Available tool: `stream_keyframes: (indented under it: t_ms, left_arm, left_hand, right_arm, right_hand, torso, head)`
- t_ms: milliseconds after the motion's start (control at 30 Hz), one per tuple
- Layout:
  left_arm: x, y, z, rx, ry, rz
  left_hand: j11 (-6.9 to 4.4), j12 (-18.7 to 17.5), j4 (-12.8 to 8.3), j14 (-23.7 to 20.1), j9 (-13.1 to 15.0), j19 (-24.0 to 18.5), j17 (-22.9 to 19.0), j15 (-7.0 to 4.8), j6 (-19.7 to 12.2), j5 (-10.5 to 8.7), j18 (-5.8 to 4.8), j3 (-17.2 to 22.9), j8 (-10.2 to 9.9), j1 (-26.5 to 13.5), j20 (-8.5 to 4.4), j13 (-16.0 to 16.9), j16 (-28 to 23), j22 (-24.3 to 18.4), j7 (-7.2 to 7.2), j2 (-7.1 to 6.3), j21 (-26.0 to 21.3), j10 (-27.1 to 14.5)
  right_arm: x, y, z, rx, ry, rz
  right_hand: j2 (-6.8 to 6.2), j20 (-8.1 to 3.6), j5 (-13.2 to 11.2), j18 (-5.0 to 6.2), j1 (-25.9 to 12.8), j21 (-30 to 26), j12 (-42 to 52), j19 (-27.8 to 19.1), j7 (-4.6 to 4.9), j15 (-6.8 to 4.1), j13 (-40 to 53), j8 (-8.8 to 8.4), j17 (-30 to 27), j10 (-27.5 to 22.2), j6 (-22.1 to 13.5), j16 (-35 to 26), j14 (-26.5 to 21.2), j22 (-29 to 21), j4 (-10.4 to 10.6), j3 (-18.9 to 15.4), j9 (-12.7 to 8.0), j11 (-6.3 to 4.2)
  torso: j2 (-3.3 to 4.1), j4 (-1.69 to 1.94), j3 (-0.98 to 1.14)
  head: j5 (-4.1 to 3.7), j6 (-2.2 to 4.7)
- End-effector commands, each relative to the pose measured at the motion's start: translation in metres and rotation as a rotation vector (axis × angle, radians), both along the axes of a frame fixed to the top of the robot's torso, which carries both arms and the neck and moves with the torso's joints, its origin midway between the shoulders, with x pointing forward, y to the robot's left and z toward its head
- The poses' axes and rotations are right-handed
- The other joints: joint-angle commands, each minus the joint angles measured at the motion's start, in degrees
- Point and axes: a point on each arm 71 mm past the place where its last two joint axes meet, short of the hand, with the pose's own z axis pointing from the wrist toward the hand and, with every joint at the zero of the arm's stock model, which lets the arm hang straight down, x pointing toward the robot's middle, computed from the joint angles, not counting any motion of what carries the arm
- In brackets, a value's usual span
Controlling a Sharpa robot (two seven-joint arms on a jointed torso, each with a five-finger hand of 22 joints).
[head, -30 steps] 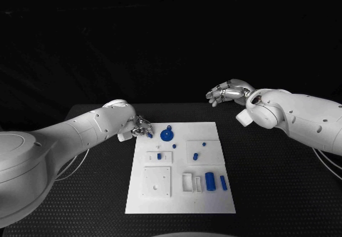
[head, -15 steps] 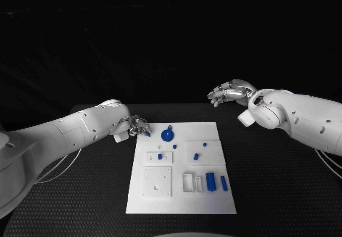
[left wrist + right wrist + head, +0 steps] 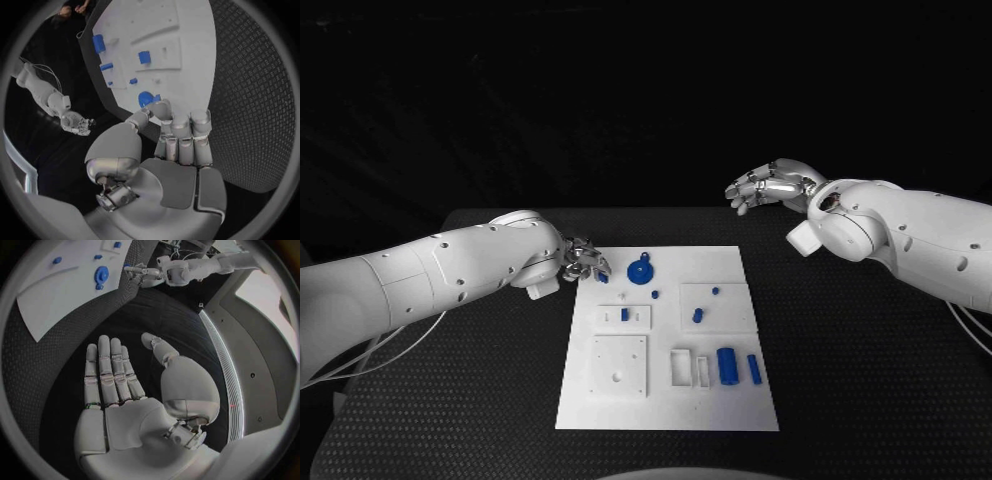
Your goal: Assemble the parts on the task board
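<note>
The board (image 3: pixel 668 340) lies mid-frame in the head view on the table (image 3: pixel 877 380), blue parts (image 3: pixel 727 366) scattered over it: a round one (image 3: pixel 640 272) near its top edge, two long ones at lower right. My left hand (image 3: pixel 581 262) sits at the board's upper left corner, fingers curled in; a small blue bit shows at the fingertips (image 3: pixel 159 107), but I cannot tell whether I hold it. My right hand (image 3: pixel 764 187) hangs at upper right, well off the board, fingers (image 3: pixel 109 370) straight and apart, holding nothing.
</note>
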Motion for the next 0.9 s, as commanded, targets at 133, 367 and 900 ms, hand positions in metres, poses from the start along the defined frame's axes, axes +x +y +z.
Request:
stream_keyframes:
  t_ms: [133,367,900]
  left_arm:
    - [-0.013,-0.007,0.001,0.083,-0.118,-0.042]
    - [-0.026,-0.012,-0.001,0.102,-0.149,-0.075]
    - [-0.042,-0.018,-0.013,0.126,-0.160,-0.114]
  left_hand:
    - [-0.20,0.1,-0.7,1.6,8.8,0.6,-0.1,-1.19,2.1,0.25,0.92,0.5,0.5,1.3,-4.26,-0.2,0.4,-0.1,-1.70,0.59,0.2,0.7]
    - [-0.33,-0.1,-0.5,2.0,8.9,0.9,-0.2,-1.31,2.5,0.25,0.93,0.5,0.3,1.3,-4.31,-0.4,0.3,-0.2,-1.83,0.19,0.2,1.1]
    - [-0.45,-0.2,-0.2,2.4,9.0,1.2,-0.3,-1.42,2.9,0.26,0.98,0.7,0.0,1.4,-4.40,-0.5,0.3,-0.3,-1.95,-0.07,0.3,1.6]
  right_arm:
    - [-0.002,0.001,0.001,-0.022,-0.023,0.017]
    - [-0.002,-0.001,0.001,-0.024,-0.023,0.012]
    - [-0.002,-0.001,0.001,-0.024,-0.023,0.014]
  right_hand:
    - [-0.27,-0.13,0.3,0.80,-0.1,0.1,-0.3,-0.3,-0.06,0.24,-0.1,0.38,-0.1,0.4,0.2,-0.4,-0.2,0.1,0.2,0.2,-0.1,-0.04]
    - [-0.28,-0.14,0.3,0.80,-0.1,0.2,-0.3,-0.3,-0.06,0.24,-0.1,0.39,-0.1,0.4,0.2,-0.4,-0.2,0.1,0.2,0.2,-0.1,-0.04]
    - [-0.26,-0.14,0.3,0.80,-0.2,0.2,-0.3,-0.3,-0.07,0.24,-0.1,0.41,-0.1,0.4,0.3,-0.4,-0.2,0.1,0.2,0.2,-0.1,-0.04]
  torso:
    - [0.09,-0.05,-0.04]
    - [0.07,0.00,-0.05]
    - [0.06,-0.14,-0.01]
  head:
    - [0.16,-0.35]
    - [0.26,-0.63]
    - [0.68,-1.17]
